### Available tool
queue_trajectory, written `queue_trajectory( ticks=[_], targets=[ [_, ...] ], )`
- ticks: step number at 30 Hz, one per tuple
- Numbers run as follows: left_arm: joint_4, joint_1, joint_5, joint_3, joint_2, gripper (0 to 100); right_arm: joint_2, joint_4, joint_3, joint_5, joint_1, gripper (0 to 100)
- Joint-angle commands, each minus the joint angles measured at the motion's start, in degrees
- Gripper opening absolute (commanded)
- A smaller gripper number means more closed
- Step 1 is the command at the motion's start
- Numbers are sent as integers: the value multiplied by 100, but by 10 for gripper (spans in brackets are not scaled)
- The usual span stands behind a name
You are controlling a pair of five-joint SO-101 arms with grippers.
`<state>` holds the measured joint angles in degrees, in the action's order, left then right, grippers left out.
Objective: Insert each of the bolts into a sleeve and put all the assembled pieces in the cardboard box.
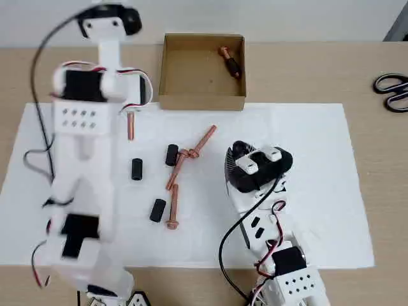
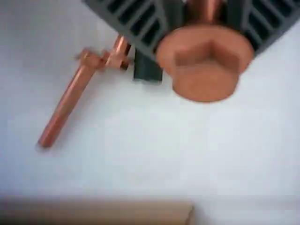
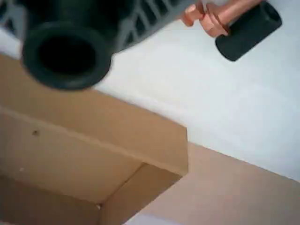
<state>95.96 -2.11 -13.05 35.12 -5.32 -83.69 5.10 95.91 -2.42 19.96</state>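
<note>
Because each bolt must go into a sleeve before it goes to the box, the two arms hold one part each. The left claw (image 1: 131, 109), in the upper left of the high view, is closed on a bolt (image 1: 131, 126) whose shaft points toward the lower edge of the frame, above the white sheet (image 1: 306, 191). The right claw (image 1: 234, 162), a little right of centre, is closed on a black sleeve (image 3: 65, 55). I judge that the parts are held this way so that one can be aimed into the other. They are well apart, so the joining is not yet done.

One finished piece (image 1: 231, 62) lies in the cardboard box (image 1: 171, 70) at the top centre. Between the arms, three loose bolts (image 1: 176, 169) and three loose sleeves (image 1: 137, 169) wait on the sheet, and two of these bolts touch at their heads.

The high view gives the count and what is in the box. The left wrist view adds the six-sided head of the held bolt, face on, between dark ribbed fingers (image 2: 136, 21). The right wrist view adds the open hole of the held sleeve and shows the box wall near it. The high view does not make this sleeve plain.
</note>
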Motion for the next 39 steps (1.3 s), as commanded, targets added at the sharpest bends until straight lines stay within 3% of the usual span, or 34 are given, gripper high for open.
queue_trajectory(
  ticks=[1, 5, 10, 16, 23, 34, 39],
  targets=[
    [-730, -255, -352, -136, 932, 6, -75, -382, 97, 26, 48, 5],
    [-1169, -1090, -800, -655, 1310, 6, -84, -514, 88, -9, 136, 5],
    [-2163, -1802, -835, -1138, 1565, 6, -84, -541, 88, -844, 664, 5],
    [-2725, -2127, -862, -1437, 1987, 6, -84, -541, 97, -941, 857, 5],
    [-3314, -2101, -835, -3029, 3543, 6, -92, -892, 97, -527, 848, 5],
    [-6901, -2145, -237, -7002, 5767, 6, -92, -1868, 88, -158, 884, 5],
    [-7833, -2541, -246, -7785, 6110, 6, -75, -1851, 88, -158, 884, 5]
  ],
)
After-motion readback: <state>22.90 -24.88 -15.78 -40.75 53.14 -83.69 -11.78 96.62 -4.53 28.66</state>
